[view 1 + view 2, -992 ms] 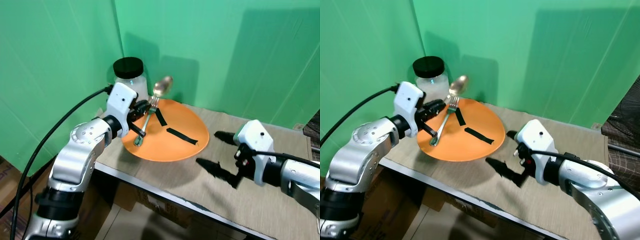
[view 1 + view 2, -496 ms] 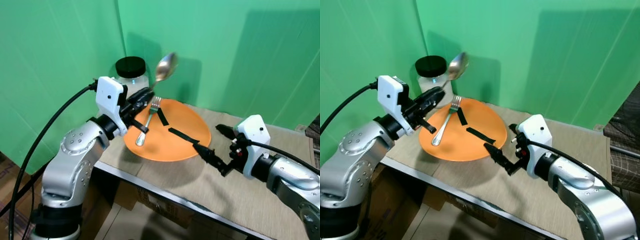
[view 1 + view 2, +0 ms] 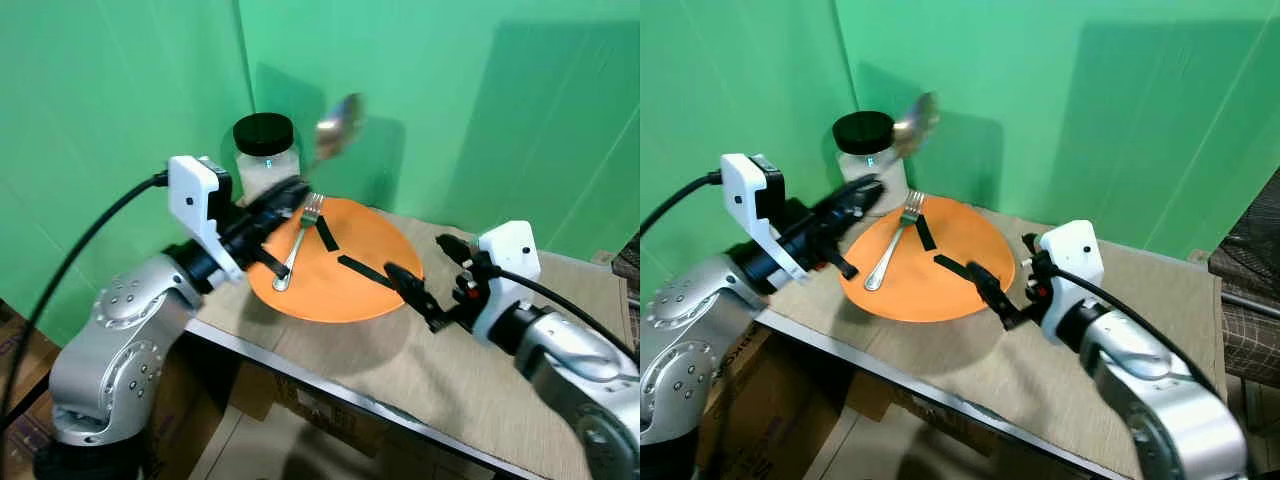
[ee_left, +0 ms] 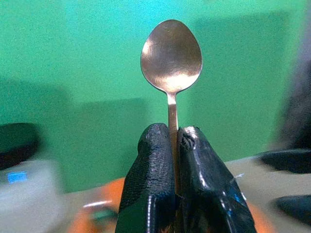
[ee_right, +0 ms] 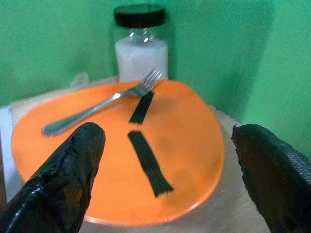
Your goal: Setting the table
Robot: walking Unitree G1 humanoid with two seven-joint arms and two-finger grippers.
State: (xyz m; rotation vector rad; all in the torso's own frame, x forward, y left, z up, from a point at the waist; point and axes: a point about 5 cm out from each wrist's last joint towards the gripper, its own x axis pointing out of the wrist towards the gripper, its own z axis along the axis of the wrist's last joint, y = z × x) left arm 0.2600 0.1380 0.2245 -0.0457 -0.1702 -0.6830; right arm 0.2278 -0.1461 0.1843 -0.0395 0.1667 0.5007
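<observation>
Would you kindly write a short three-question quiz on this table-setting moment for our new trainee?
1. True or false: the left gripper is shut on the spoon.
2. What lies on the orange plate besides two black strips?
A. fork
B. knife
C. cup
3. Fill in: the right gripper has its fingers ____ near the plate's edge.

Key:
1. True.
2. A, the fork.
3. Open.

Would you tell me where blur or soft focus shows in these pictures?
Left eye view: the spoon and left gripper are smeared by motion. Left wrist view: spoon sharp, background soft. Right wrist view: the near black fingers are sharp, the fork fairly clear.
</observation>
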